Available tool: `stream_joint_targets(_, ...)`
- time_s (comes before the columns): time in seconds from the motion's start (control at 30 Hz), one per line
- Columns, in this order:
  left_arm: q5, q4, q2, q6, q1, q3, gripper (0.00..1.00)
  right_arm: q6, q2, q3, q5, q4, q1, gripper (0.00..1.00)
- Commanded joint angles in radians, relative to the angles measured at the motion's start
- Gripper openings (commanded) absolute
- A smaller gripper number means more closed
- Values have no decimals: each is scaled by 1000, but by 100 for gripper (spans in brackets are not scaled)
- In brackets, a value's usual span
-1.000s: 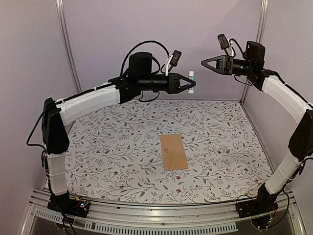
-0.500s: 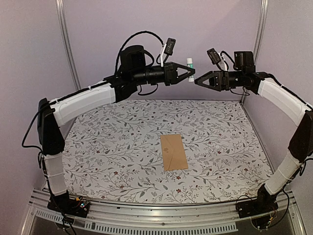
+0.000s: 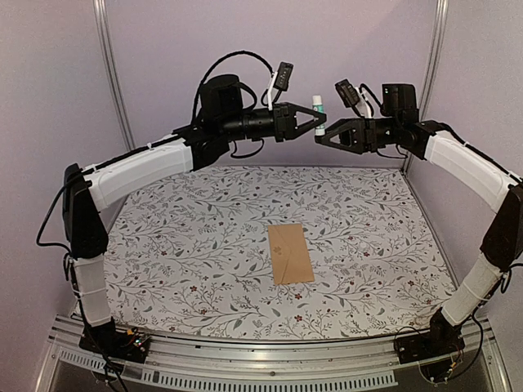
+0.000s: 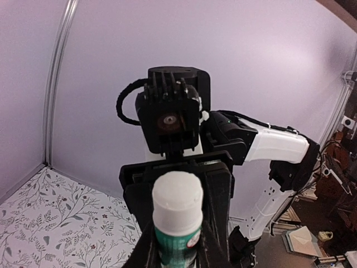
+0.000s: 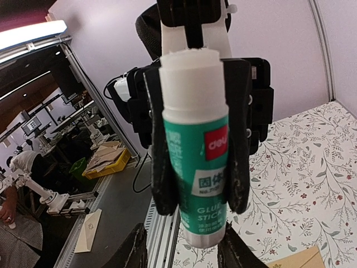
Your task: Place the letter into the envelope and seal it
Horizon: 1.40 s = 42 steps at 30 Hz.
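My left gripper [image 3: 317, 122] is raised high at the back and shut on a green glue stick [image 3: 317, 111] with a white cap. The stick fills the left wrist view [image 4: 177, 215] and the right wrist view [image 5: 198, 167], where the left fingers [image 5: 162, 167] clamp its sides. My right gripper [image 3: 323, 137] faces it, open, its own fingertips [image 5: 134, 248] on either side of the stick's lower end, not touching. The tan envelope [image 3: 290, 253] lies flat and closed on the table; its corner shows in the right wrist view [image 5: 304, 259]. The letter is not in view.
The floral tablecloth [image 3: 188, 245] covers the table. Purple walls with metal posts [image 3: 110, 82] enclose the back and sides. An aluminium rail [image 3: 270, 359] runs along the near edge.
The left gripper rose and kept the glue stick upright. The right gripper moved left and down, closing in on the stick's lower end. The envelope has not moved.
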Motion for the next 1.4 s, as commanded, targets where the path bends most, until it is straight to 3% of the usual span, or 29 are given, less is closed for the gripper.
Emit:
stream_joint_targets(0.0, 19, 17, 2, -10, 8, 29, 0, 43, 14, 20, 11, 59, 3, 37)
stream_joint_targets(0.3, 27, 9, 13, -10, 8, 45, 0, 81, 20, 19, 31, 96, 3, 36)
stream_joint_targets(0.43, 28, 3, 20, -11, 9, 55, 0, 87, 24, 18, 26, 104, 3, 26)
stream_joint_targets(0.83, 29, -14, 41, -14, 14, 75, 0, 111, 19, 18, 17, 143, 3, 22)
stream_joint_targets(1.17, 10, -39, 53, -25, 22, 82, 0, 134, 16, 29, 22, 173, 4, 7)
stream_joint_targets(1.27, -36, -87, 65, -27, 24, 100, 0, 138, 4, 49, 83, 174, 4, 0)
stream_joint_targets(1.37, -174, -139, 69, -33, 17, 114, 0, 47, -31, 105, 366, 37, 21, 0)
